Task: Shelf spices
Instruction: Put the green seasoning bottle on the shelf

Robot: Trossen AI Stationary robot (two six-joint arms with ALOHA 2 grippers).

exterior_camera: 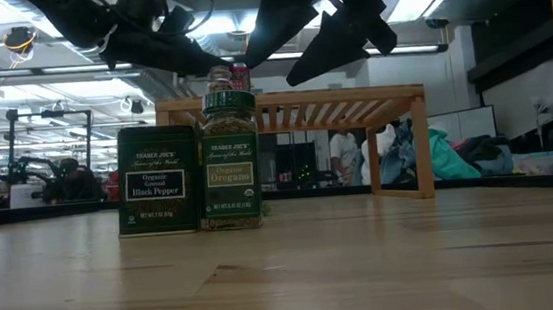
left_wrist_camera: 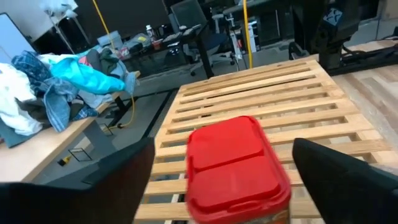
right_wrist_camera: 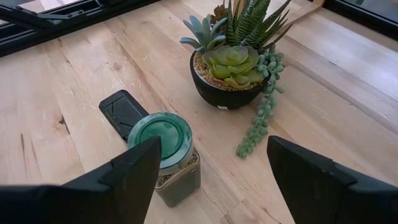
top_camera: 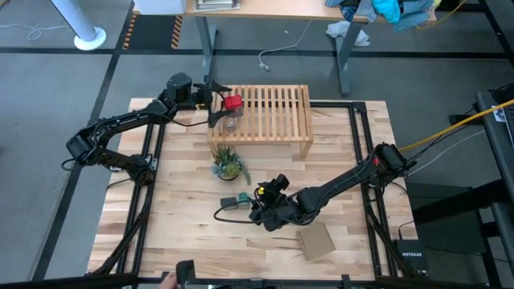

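Observation:
The light-wood slatted shelf (top_camera: 273, 116) stands at the table's far middle. The red tin (left_wrist_camera: 236, 162) stands upright on the shelf's left end (top_camera: 233, 102), and the tiny clear jar (top_camera: 230, 123) stands just nearer on the slats. My left gripper (left_wrist_camera: 224, 149) is open, level with the tin, one finger on either side with a gap showing. The green-capped jar (right_wrist_camera: 163, 140) and the dark tin (right_wrist_camera: 121, 112) stand upright side by side on the table (exterior_camera: 227, 159) (exterior_camera: 158, 180). My right gripper (right_wrist_camera: 214, 146) hovers open above them, the jar under one finger.
A potted succulent (top_camera: 227, 164) sits between the shelf and the two containers, its strand trailing on the wood (right_wrist_camera: 258, 121). A flat cardboard piece (top_camera: 315, 241) lies near the table's near edge. Most of the shelf's slats (left_wrist_camera: 280, 93) to the right of the red tin are bare.

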